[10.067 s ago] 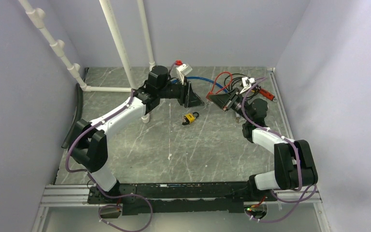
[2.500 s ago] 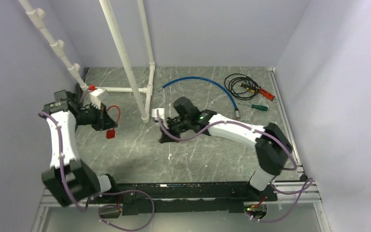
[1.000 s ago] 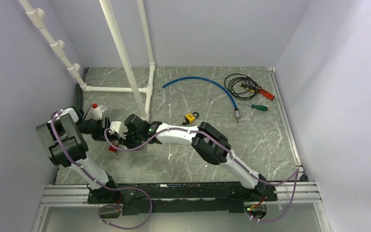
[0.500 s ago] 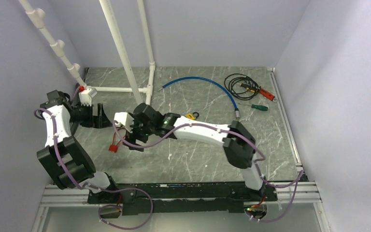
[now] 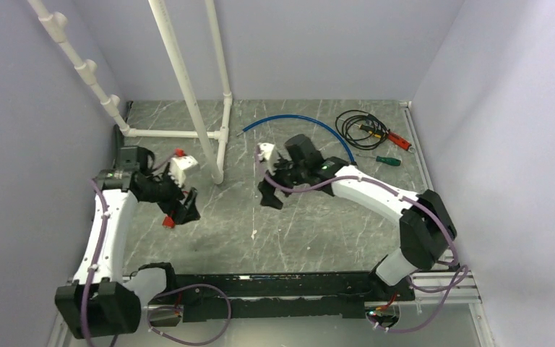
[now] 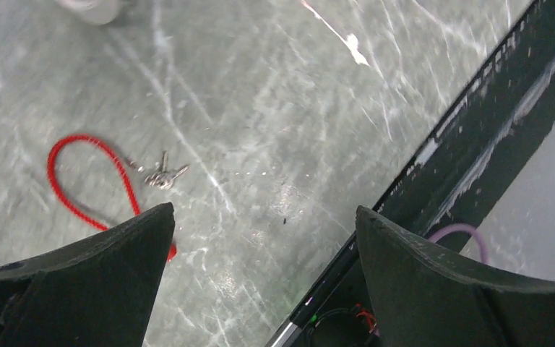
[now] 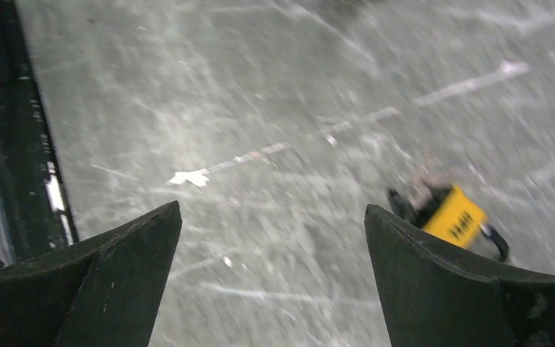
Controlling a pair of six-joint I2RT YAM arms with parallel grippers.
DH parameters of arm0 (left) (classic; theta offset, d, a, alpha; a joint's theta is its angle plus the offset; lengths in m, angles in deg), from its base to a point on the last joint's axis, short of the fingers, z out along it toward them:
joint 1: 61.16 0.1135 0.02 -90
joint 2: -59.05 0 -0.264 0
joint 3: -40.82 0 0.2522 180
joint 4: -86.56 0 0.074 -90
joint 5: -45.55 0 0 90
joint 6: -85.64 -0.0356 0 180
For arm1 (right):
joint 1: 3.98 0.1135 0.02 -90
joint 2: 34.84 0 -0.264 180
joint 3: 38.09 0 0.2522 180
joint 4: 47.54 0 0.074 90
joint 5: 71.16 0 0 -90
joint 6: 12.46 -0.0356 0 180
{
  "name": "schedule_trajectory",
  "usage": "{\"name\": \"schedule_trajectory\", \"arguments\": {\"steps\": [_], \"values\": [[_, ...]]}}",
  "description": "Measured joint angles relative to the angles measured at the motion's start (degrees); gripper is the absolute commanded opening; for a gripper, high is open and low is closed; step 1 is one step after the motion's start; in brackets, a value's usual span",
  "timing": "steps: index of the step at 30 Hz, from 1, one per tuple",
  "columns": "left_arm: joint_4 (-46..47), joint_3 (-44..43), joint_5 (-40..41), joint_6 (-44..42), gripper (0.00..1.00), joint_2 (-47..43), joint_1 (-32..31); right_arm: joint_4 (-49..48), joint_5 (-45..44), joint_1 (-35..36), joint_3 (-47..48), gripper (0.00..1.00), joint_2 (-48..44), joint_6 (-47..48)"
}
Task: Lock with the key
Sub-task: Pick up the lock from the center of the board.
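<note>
The small metal key [image 6: 162, 176] lies flat on the grey marbled floor, tied to a red cord loop [image 6: 79, 181]; its red tag [image 5: 167, 221] shows in the top view. My left gripper [image 6: 264, 213] hangs open just above and beside it, holding nothing; from above it [image 5: 186, 206] sits right of the tag. The yellow padlock [image 7: 452, 215] with a black shackle lies on the floor by the right finger [image 7: 462, 289] of my open, empty right gripper [image 7: 273, 210]. In the top view the right gripper [image 5: 269, 196] points down-left and the padlock is hidden under that arm.
White PVC pipes [image 5: 188, 87] stand at the back left, one foot near the left arm. A blue hose [image 5: 311, 124], a black cable coil [image 5: 358, 124], a green screwdriver [image 5: 389, 160] and a red-handled tool [image 5: 399, 139] lie at the back right. The black base rail [image 6: 477, 130] runs along the near edge.
The right arm has swung back from the left side to the middle, over the padlock. The left gripper has come forward over the key. Both grippers have opened wider.
</note>
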Motion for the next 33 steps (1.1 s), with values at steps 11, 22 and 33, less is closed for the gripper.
{"name": "schedule_trajectory", "arguments": {"steps": [11, 22, 33], "values": [[12.81, 0.5, 19.43, 11.5, 0.99, 9.88, -45.35, 0.66, 1.75, -17.27, -3.91, 0.94, -0.37, 5.68], [18.64, -5.66, 23.63, 14.12, 0.99, 17.2, -54.31, 1.88, 1.73, -18.51, 2.54, 0.92, 12.24, 4.24], [19.96, -5.95, 25.44, 14.86, 0.99, 15.85, -54.31, 3.23, 2.36, -17.88, 15.69, 0.89, 26.32, 1.77]]}}
